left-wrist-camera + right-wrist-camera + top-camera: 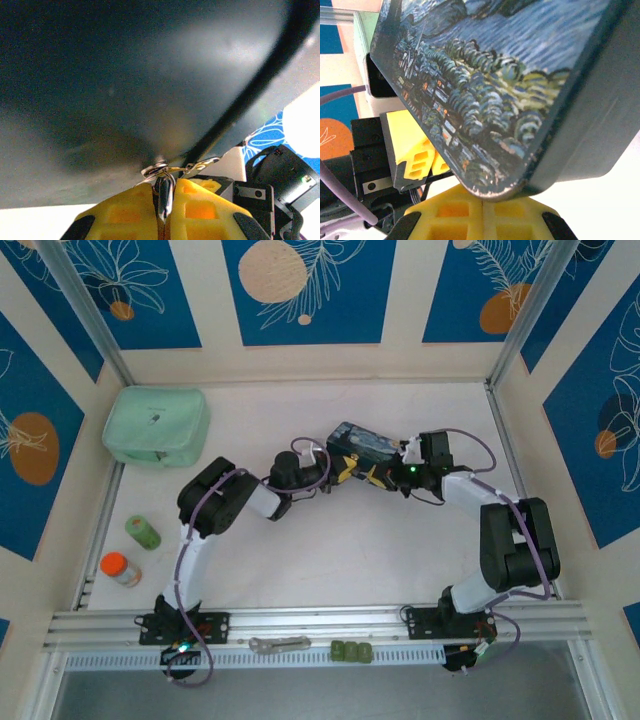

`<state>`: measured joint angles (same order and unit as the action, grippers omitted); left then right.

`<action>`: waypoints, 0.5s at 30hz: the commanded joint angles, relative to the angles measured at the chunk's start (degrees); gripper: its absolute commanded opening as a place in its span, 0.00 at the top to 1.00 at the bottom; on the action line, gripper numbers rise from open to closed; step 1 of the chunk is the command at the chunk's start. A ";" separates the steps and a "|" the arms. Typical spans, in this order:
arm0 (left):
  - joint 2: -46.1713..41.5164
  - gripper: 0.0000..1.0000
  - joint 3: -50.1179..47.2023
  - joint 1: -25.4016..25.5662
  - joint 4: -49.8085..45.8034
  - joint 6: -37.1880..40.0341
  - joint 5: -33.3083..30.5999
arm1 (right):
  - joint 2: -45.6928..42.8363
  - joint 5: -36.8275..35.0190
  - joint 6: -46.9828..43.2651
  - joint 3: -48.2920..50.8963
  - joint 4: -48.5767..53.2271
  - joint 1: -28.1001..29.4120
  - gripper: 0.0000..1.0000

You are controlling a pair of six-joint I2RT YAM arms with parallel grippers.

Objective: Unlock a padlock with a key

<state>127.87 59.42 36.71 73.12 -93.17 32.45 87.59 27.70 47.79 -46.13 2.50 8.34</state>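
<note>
My left gripper (164,187) is shut on the key (164,200), a thin silvery blade standing upright between the yellow fingers. Its small ring and chain (161,170) splay out just above the fingertips, against the dark side of the painted tin. In the top view the left gripper (346,469) and the right gripper (384,476) meet at the near edge of the tin (365,444). My right gripper (484,201) is shut right under the tin's worn corner (495,187), which covers its tips. The padlock is hidden.
A mint green pouch (155,425) lies at the back left. A green roll (143,531) and an orange-capped bottle (120,568) stand along the left edge. On the front rail lie a grey metal tool (280,644) and a green piece (352,651).
</note>
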 commanded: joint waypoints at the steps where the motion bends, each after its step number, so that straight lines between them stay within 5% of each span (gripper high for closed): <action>1: -4.80 1.00 0.80 3.06 7.56 -0.70 0.45 | 1.13 -1.19 2.64 0.80 -4.28 2.33 1.00; 15: -5.09 1.00 3.89 4.55 7.56 -3.68 1.98 | 4.58 1.44 2.56 2.13 -10.78 3.62 1.00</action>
<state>127.44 59.44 36.73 71.96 -95.13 28.34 89.89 27.11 50.22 -44.38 -6.00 9.76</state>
